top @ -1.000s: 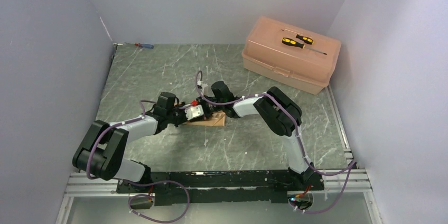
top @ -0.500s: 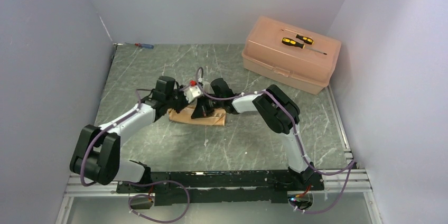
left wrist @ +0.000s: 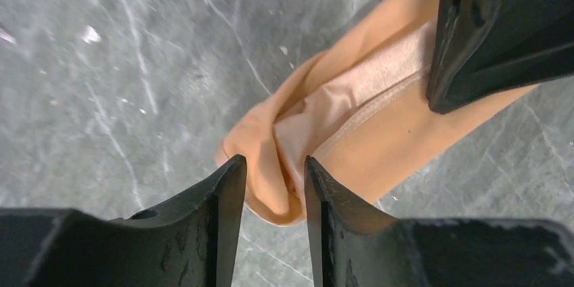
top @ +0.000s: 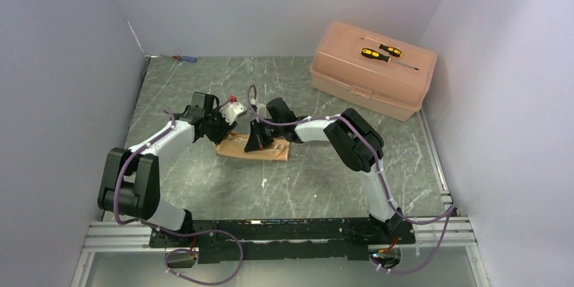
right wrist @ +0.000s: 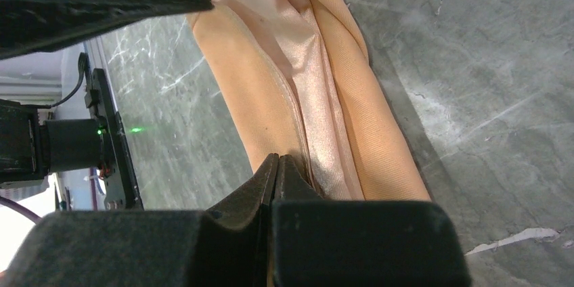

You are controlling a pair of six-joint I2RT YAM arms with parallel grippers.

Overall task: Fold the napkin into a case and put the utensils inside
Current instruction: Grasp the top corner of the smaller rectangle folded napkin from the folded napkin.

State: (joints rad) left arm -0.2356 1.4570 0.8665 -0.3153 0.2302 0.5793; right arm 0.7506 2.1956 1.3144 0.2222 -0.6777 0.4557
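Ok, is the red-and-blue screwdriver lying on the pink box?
No, the red-and-blue screwdriver lies on the table at its far left corner, far from the pink box.

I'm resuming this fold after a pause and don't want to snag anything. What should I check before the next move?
1. Napkin folded into a long strip: ok.
2. Right gripper shut, tips on the fold: ok.
3. Left gripper pinching the napkin's end: not ok; jaws slightly apart over it.
4. Case finished: not ok, layers gape.
5. Utensils in view: not ok, none visible.
6. Pink box away from both arms: ok.
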